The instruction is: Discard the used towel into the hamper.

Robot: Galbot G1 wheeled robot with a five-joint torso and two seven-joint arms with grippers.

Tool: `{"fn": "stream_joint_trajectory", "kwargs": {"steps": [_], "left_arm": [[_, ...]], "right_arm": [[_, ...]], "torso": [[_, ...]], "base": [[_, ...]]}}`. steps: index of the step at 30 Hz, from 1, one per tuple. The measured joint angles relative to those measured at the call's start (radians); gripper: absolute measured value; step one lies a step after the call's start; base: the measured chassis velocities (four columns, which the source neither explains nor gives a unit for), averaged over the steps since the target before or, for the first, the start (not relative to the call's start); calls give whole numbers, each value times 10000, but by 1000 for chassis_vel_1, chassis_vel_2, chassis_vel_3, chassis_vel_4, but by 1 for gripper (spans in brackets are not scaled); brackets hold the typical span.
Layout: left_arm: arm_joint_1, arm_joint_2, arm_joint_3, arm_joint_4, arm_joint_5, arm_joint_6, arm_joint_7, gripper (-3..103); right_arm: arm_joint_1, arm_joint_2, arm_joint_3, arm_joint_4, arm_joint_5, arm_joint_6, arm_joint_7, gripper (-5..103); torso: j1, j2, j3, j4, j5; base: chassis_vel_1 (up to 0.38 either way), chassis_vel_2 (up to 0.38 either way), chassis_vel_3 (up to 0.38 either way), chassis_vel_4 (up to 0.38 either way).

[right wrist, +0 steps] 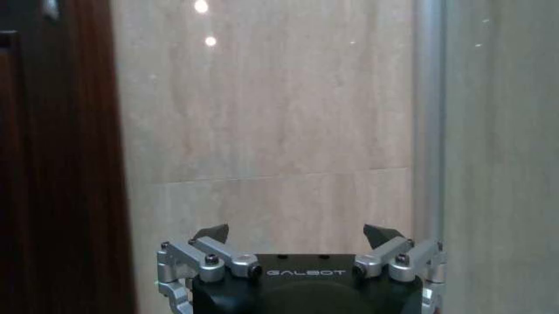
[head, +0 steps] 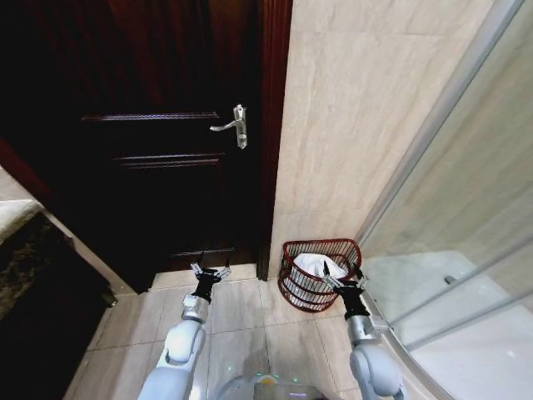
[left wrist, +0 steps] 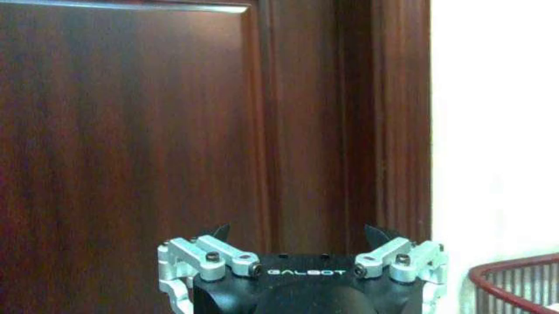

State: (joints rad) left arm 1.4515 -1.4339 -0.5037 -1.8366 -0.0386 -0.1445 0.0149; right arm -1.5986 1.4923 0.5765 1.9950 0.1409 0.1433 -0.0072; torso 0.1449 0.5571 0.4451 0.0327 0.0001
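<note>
The hamper (head: 291, 287) is a dark red wire basket on the tiled floor against the beige wall, just right of the door. A white towel (head: 315, 265) lies inside it. My right gripper (head: 341, 277) hangs open over the hamper's near right rim, holding nothing; in the right wrist view its spread fingers (right wrist: 297, 233) face the wall. My left gripper (head: 211, 272) is open and empty above the floor in front of the door, left of the hamper. In the left wrist view its fingertips (left wrist: 297, 233) point at the door, with the hamper's rim (left wrist: 515, 275) at the corner.
A dark wooden door (head: 158, 133) with a silver lever handle (head: 233, 125) stands straight ahead. A curved glass shower screen (head: 450, 233) closes off the right side. A dark stone counter edge (head: 33, 250) juts in at the left. Tiled floor (head: 241, 317) lies between.
</note>
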Motion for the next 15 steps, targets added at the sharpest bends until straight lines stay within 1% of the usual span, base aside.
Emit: {"fn": "stream_joint_trajectory", "kwargs": {"steps": [7,15], "left_arm": [[12,-48,35,22,101,0,7,100],[4,-128,108,29,246,3,7,100]], "right_arm": [[97,-13,1,-103,145,163,377,100],[64,-48,34,-173,275,301,450,100]], "torso": [[-47,-115,-67,-1,0],[-100,-245,-145,0,-1]], "base": [[-59,-70,-40,-48],[-54,-47,-47,-53]]}}
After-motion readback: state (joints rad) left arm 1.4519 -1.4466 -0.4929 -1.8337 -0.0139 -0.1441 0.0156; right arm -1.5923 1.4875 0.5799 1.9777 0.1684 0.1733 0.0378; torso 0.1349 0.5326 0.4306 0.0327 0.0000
